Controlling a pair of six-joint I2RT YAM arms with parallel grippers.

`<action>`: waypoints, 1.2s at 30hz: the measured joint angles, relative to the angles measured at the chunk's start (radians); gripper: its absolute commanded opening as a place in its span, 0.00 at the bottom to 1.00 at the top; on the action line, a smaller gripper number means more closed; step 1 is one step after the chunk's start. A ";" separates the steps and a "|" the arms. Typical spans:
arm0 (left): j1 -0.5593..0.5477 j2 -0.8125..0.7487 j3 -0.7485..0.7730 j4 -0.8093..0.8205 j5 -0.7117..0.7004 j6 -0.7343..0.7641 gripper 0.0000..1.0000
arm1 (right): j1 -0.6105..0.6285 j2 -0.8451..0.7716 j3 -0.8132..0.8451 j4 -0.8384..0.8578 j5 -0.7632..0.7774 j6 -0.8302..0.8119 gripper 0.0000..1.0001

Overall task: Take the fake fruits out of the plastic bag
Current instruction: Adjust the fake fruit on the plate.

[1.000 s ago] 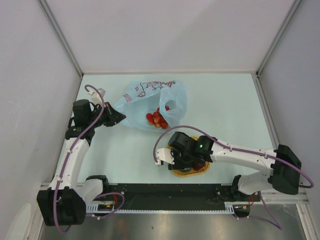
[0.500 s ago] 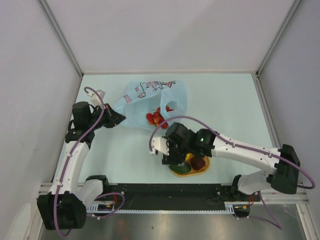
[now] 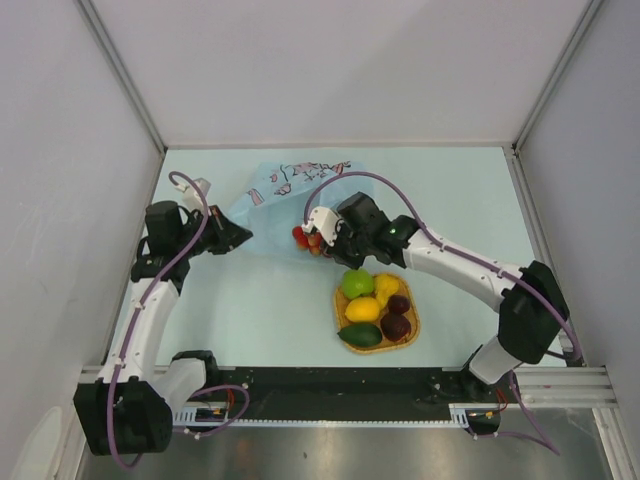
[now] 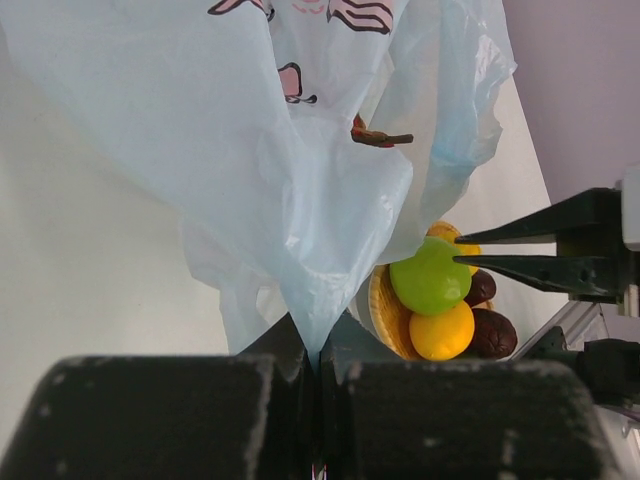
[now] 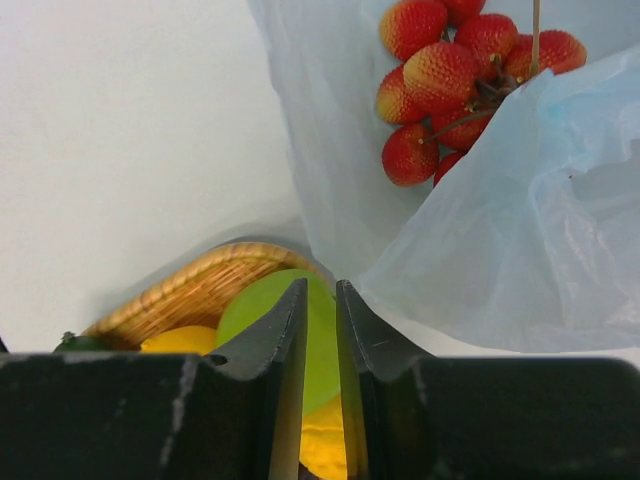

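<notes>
The light-blue plastic bag (image 3: 285,190) lies at the back left, and a cluster of small red fruits (image 3: 308,238) sits in its mouth. My left gripper (image 3: 238,238) is shut on the bag's left corner (image 4: 318,335). My right gripper (image 3: 320,236) hovers at the bag's mouth, jaws almost closed with nothing between them (image 5: 320,290); the red cluster (image 5: 450,70) is just ahead. On the orange woven tray (image 3: 345,318) lie the green round fruit (image 3: 357,283), yellow lemon (image 3: 363,309), yellow pear-like fruit (image 3: 388,288), dark red fruits (image 3: 397,326) and dark green oval fruit (image 3: 360,335).
Grey walls enclose the table on the left, back and right. The tray sits near the front edge, between the arm bases. In the left wrist view the tray (image 4: 382,305) and the green fruit (image 4: 430,278) show past the hanging bag (image 4: 250,150).
My right arm has risen from the tray and swung back-left to the bag's mouth, uncovering the fruits on the tray. My left gripper has kept its hold on the bag.
</notes>
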 measured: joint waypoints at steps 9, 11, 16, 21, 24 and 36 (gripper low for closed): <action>0.000 0.004 0.006 0.001 0.006 -0.006 0.00 | -0.003 0.030 -0.021 0.004 0.003 -0.005 0.24; 0.000 0.004 0.006 0.001 0.006 -0.006 0.00 | 0.005 0.030 -0.046 0.003 0.003 -0.004 0.25; 0.000 0.008 0.006 0.008 0.008 -0.008 0.00 | 0.028 0.030 -0.111 -0.006 0.003 -0.004 0.25; 0.000 0.019 0.006 0.015 0.014 -0.015 0.00 | 0.031 0.030 -0.126 -0.008 0.019 -0.004 0.30; 0.000 0.019 0.006 0.026 0.014 -0.018 0.00 | 0.038 0.030 -0.122 0.004 0.034 -0.008 0.41; 0.000 0.019 0.006 0.044 0.017 -0.026 0.00 | 0.097 0.066 0.185 0.080 -0.007 -0.030 0.45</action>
